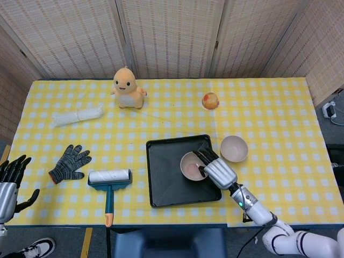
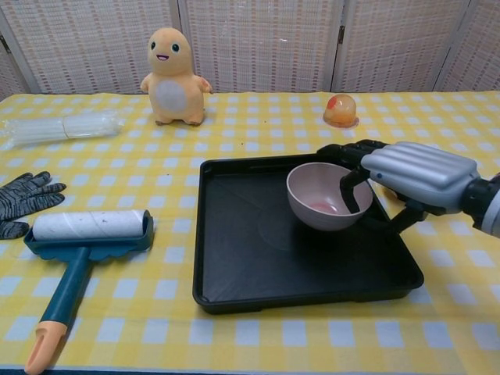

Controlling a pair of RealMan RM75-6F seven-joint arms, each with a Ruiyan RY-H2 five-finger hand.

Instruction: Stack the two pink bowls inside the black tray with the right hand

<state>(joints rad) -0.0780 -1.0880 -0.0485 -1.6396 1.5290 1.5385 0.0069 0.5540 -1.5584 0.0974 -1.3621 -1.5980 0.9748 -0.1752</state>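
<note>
Right hand [image 2: 406, 176] fingers [image 2: 349, 190] grasp smooth round pink bowl [image 2: 324, 195] over black tray [image 2: 234, 234]; head view alone shows second bowl [image 1: 234, 148], left hand [image 1: 9, 185] released.

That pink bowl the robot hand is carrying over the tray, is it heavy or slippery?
The pink bowl is probably light: the right robot hand holds it by the rim alone, fingers hooked inside. Its smooth, glossy surface may be slippery. Once set in the black tray, its rounded underside might rock.

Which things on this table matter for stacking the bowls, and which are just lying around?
Part of the job:
held pink bowl
second pink bowl
black tray
right robot hand

Just lying about:
yellow plush toy
orange ball
lint roller
knit glove
plastic packet
</note>
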